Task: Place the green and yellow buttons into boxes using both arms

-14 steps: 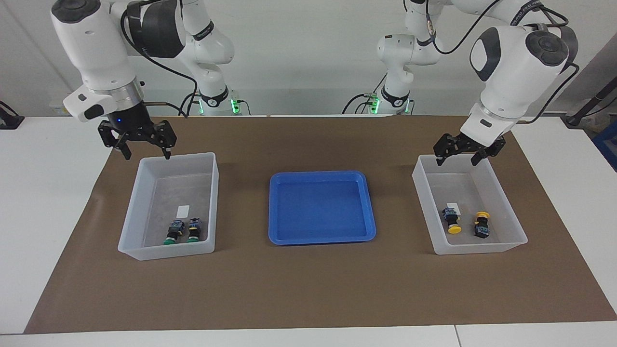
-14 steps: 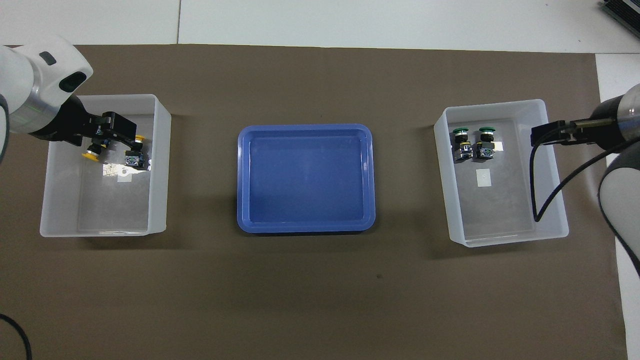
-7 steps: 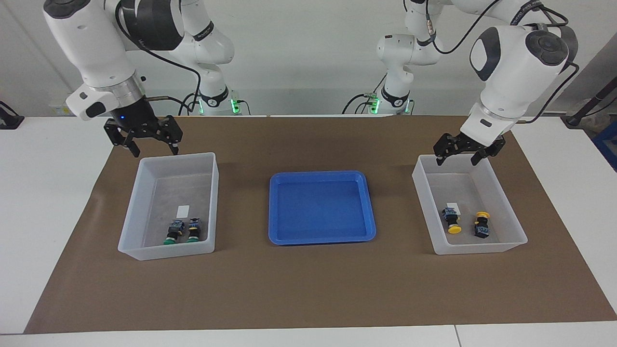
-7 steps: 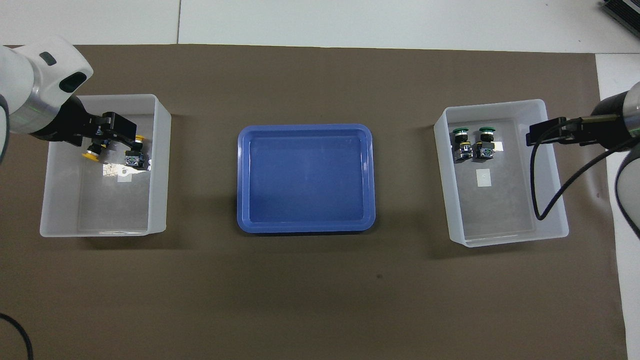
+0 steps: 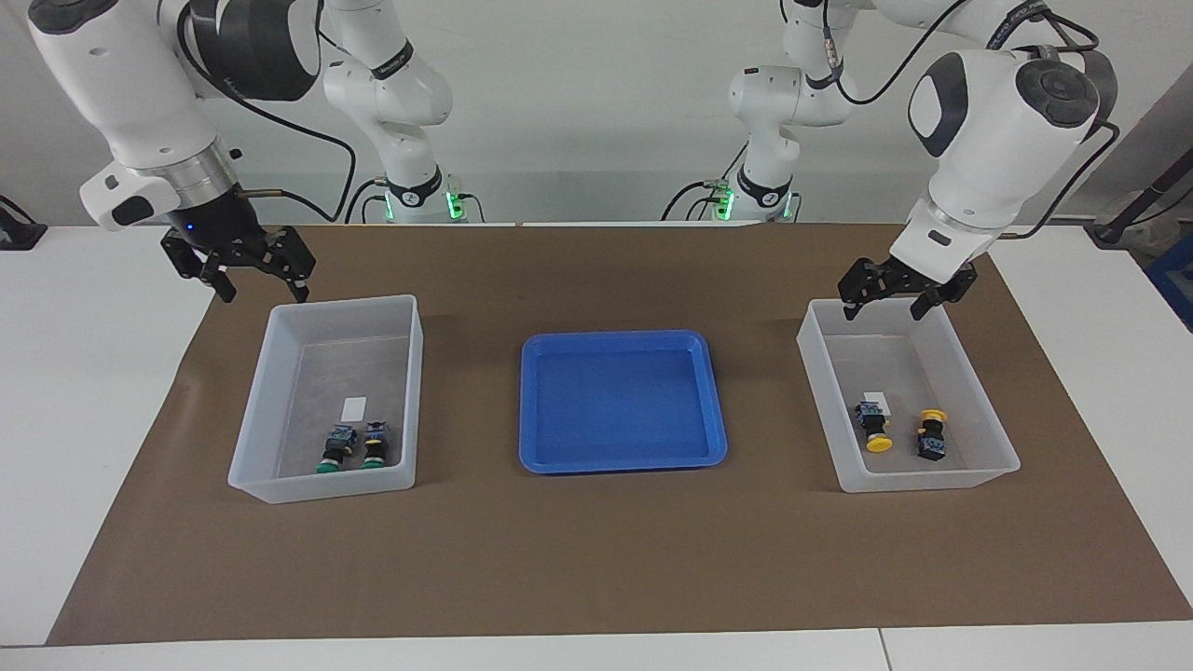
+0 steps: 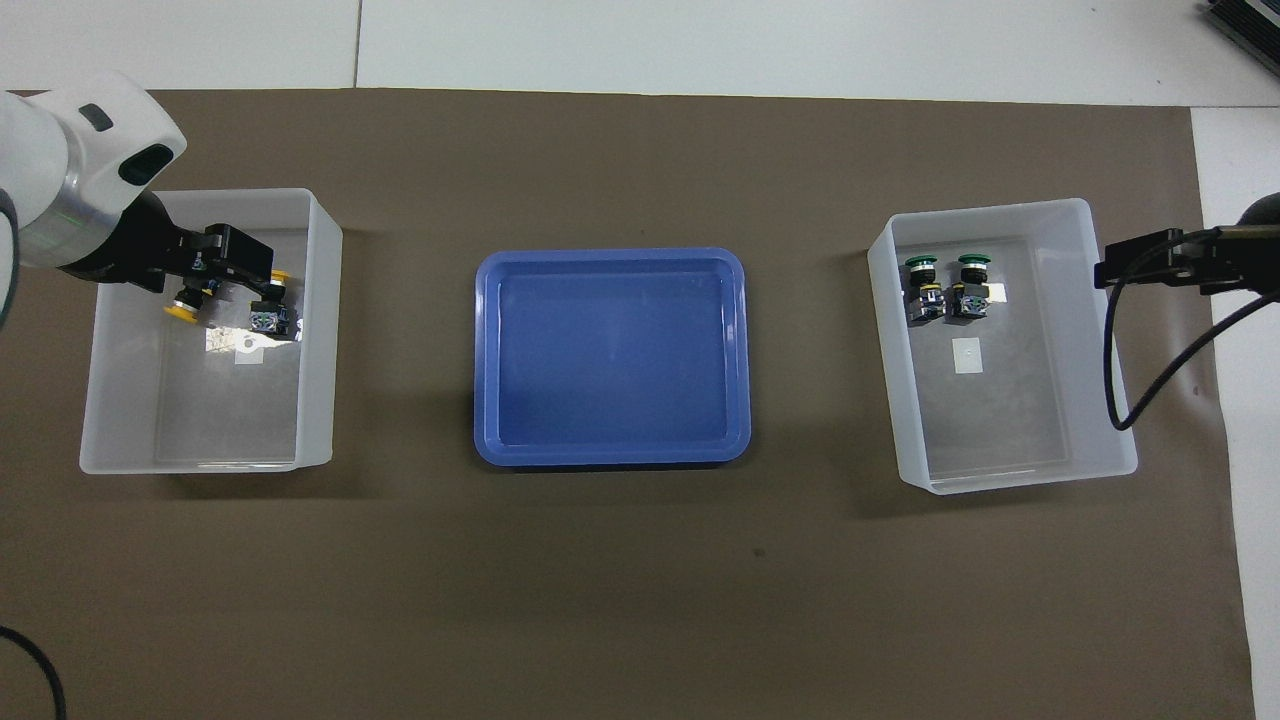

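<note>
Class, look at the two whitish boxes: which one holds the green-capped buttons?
The box at the right arm's end of the table: its two buttons have green caps, while the other box holds yellow-capped ones.

Buttons (image 5: 352, 446) sorted inside boxes (image 5: 280, 401).

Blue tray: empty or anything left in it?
Empty. The blue tray shows only bare floor in both views; the buttons lie in the two bins.

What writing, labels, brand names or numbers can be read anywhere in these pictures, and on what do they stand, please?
None can be read.
White label in the green buttons' box: looks blank.
White label in the yellow buttons' box: looks blank.
Lettered bands on the arms: too small to read.
</note>
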Robot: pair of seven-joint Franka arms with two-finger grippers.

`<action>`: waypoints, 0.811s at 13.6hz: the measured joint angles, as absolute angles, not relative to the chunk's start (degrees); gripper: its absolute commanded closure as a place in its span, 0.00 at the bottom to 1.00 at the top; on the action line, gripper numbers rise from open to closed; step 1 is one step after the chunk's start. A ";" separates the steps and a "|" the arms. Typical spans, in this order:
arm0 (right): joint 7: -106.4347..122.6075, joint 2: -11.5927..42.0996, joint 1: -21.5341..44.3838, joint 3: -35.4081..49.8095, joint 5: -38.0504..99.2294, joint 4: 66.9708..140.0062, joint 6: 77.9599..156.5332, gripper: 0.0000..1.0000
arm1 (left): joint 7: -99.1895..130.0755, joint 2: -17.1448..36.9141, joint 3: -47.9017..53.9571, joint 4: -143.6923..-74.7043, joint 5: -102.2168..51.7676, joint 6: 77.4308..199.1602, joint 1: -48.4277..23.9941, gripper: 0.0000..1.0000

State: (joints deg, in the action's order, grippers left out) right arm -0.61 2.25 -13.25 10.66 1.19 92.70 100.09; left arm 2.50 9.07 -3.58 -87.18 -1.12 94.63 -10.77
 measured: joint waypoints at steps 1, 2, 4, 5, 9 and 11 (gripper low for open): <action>-0.61 2.25 -12.91 10.83 1.19 92.68 100.09 0.00 | 2.50 9.07 -3.58 -87.18 -1.12 94.63 -10.77 0.00; -0.72 2.25 -12.46 10.96 1.19 92.56 100.09 0.00 | 2.50 9.07 -3.58 -87.18 -1.12 94.63 -10.77 0.00; -1.21 2.16 -11.86 10.98 1.19 91.87 100.09 0.00 | 2.50 9.07 -3.58 -87.19 -1.12 94.64 -10.77 0.00; -1.22 1.82 -11.56 10.92 1.04 91.49 100.09 0.00 | 2.50 9.07 -3.58 -87.19 -1.12 94.64 -10.77 0.00; -4.84 0.58 -5.28 7.69 0.28 91.27 99.78 0.00 | 2.50 9.07 -3.58 -87.19 -1.12 94.65 -10.77 0.00; -5.73 0.52 -2.31 4.94 0.24 91.27 97.69 0.00 | 2.50 9.07 -3.58 -87.19 -1.12 94.65 -10.77 0.00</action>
State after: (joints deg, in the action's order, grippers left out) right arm -5.73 0.52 -2.31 4.94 0.24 91.27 97.69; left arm 2.50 9.07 -3.58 -87.19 -1.12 94.65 -10.77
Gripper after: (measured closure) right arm 0.000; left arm 0.000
